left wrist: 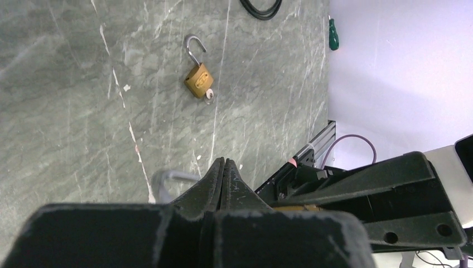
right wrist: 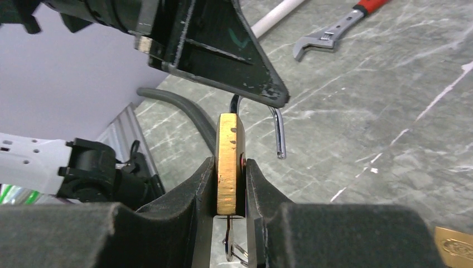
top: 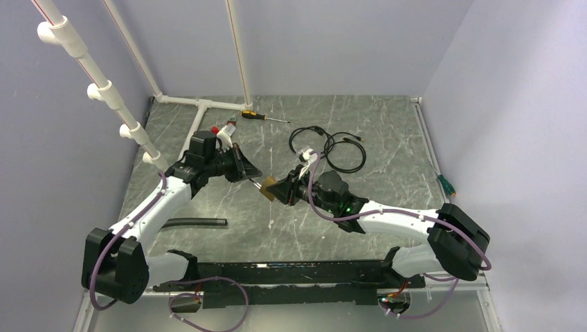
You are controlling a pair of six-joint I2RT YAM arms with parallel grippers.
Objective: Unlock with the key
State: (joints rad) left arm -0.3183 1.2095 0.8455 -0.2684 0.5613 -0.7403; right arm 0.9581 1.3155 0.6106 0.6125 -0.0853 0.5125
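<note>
My right gripper (top: 280, 188) is shut on a brass padlock (top: 267, 188) and holds it above the table. In the right wrist view the padlock (right wrist: 227, 145) stands edge-on between the fingers (right wrist: 189, 192). Its steel shackle (right wrist: 278, 131) is swung open, and a key with a ring (right wrist: 230, 245) sits in its underside. My left gripper (top: 250, 173) is shut, with its tips just above the shackle (left wrist: 167, 181); nothing shows between its fingers (left wrist: 225, 167). A second brass padlock (left wrist: 198, 79) lies on the table with its shackle open and a key in it.
A red-handled wrench (top: 227, 128), a yellow-handled screwdriver (top: 256, 115) and a coiled black cable (top: 332, 146) lie at the back. A green screwdriver (top: 445, 184) lies by the right wall, a dark hose (top: 197, 223) near the left arm. White pipes (top: 201, 104) run along the back left.
</note>
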